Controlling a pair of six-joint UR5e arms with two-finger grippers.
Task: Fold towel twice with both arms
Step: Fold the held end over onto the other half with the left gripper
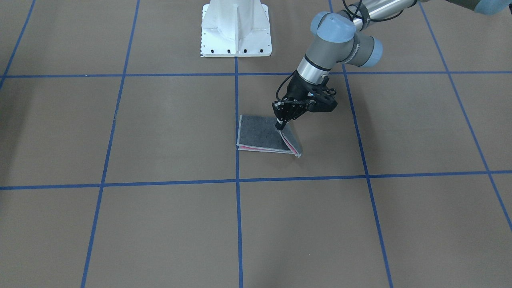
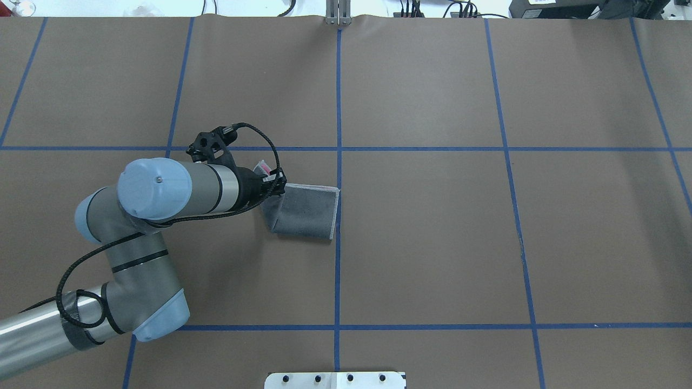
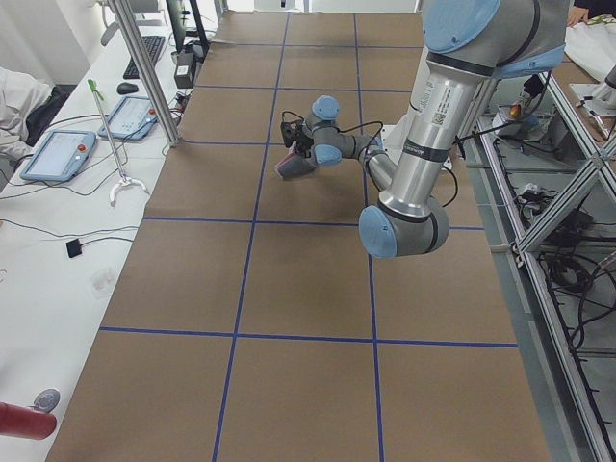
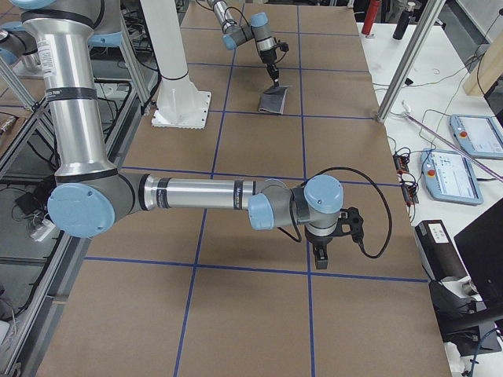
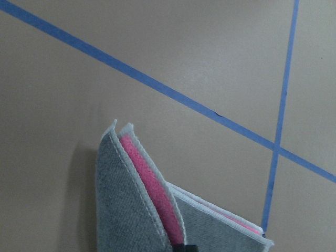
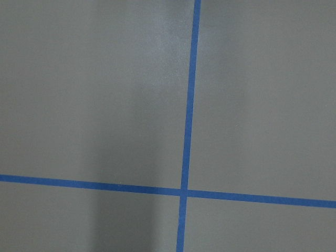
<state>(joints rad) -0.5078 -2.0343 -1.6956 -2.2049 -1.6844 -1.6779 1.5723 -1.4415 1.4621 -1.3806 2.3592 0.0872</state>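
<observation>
The towel (image 1: 260,136) lay folded on the worktop (image 1: 160,132), near the white pedestal (image 1: 236,32) and in front of it, dark grey face up with pink showing between its layers. The left pincer (image 1: 280,125) pinched its lifted edge. The right pincer (image 4: 321,255) hung well apart from the pedestal; I could not tell whether it was spread or pressed together.

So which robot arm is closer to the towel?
Left. The left end effector pinches the towel's raised edge. The right end effector hangs over the brown table, far off to the side.
</observation>
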